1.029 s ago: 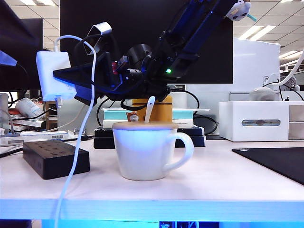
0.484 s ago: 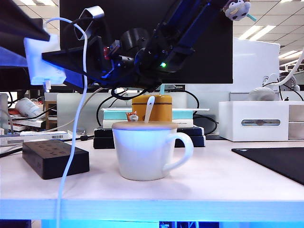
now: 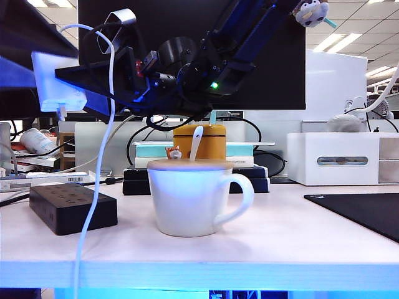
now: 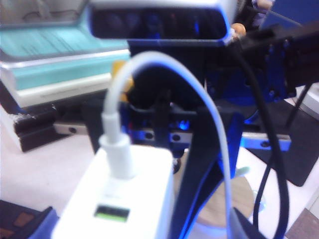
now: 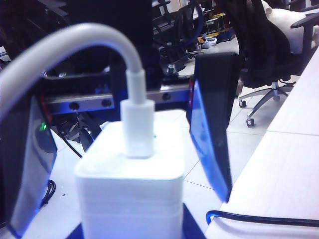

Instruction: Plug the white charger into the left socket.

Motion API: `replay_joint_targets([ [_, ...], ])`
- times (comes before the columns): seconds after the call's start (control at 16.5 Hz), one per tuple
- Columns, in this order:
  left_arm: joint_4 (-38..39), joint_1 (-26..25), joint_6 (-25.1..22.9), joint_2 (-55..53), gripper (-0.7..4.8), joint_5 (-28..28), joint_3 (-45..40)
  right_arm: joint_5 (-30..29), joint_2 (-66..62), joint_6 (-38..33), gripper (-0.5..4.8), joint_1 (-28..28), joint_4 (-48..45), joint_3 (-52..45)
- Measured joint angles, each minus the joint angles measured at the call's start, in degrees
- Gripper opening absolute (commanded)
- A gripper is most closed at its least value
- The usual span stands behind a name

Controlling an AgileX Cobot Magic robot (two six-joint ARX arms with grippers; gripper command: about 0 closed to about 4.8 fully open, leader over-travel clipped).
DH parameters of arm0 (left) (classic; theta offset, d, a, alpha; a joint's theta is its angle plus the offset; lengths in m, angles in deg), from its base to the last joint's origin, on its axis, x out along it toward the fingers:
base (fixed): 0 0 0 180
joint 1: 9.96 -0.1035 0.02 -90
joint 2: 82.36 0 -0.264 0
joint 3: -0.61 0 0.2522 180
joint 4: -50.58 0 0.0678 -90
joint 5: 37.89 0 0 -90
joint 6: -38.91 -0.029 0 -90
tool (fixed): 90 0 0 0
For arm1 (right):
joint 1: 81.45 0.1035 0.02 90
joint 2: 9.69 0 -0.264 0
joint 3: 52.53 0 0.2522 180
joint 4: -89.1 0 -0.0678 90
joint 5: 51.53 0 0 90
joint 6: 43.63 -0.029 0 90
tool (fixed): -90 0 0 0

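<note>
The white charger (image 3: 57, 80) hangs in the air at the upper left, well above the black power strip (image 3: 73, 208). My right gripper (image 3: 65, 81) reaches across from the right and is shut on the charger (image 5: 130, 191). My left gripper (image 3: 25, 59) comes in from the upper left, open wide, with its fingers either side of the charger (image 4: 119, 204). The thin white cable (image 3: 93, 205) loops over the charger and drops past the table's front edge. The left socket is on the strip's top face, seen too flat to pick out.
A white mug (image 3: 187, 200) with a wooden lid and a spoon stands at the middle front. Behind it are stacked books (image 3: 199, 171) and a yellow jar (image 3: 201, 142). A white box (image 3: 340, 159) and a black mat (image 3: 365, 212) lie to the right.
The right gripper has carried the charger up and to the left. The left gripper has come in from the upper left around it. Little has moved over the last half second.
</note>
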Motion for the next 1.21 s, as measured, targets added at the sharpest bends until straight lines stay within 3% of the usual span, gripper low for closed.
replay_joint_targets([
  [0.3, -3.56, -0.07, 3.45, 0.02, 4.79, -0.09, 0.04, 0.00, 0.00, -0.07, 1.70, 0.02, 0.02, 0.00],
  [0.42, -4.07, -0.04, 4.46, 0.00, 3.59, -1.51, 0.04, 0.00, 0.00, -0.17, 1.70, 0.02, 0.02, 0.00],
  [0.61, -3.85, -0.04, 5.01, 0.00, 3.08, -1.57, 0.04, 0.00, 0.00, -0.44, 1.70, 0.02, 0.02, 0.02],
  [0.67, -3.82, -0.04, 5.05, 0.00, 2.12, -1.57, 0.04, 0.00, 0.00, -0.48, 1.70, 0.02, 0.02, 0.00],
  [0.73, -3.82, -0.04, 5.07, 0.00, 1.80, -1.57, 0.04, 0.00, 0.00, -0.57, 1.70, 0.02, 0.02, 0.00],
  [1.21, -3.30, -0.02, 5.55, 0.02, 1.79, -2.01, 0.07, -0.72, 0.00, -0.39, 1.70, 0.22, 3.17, 0.02],
])
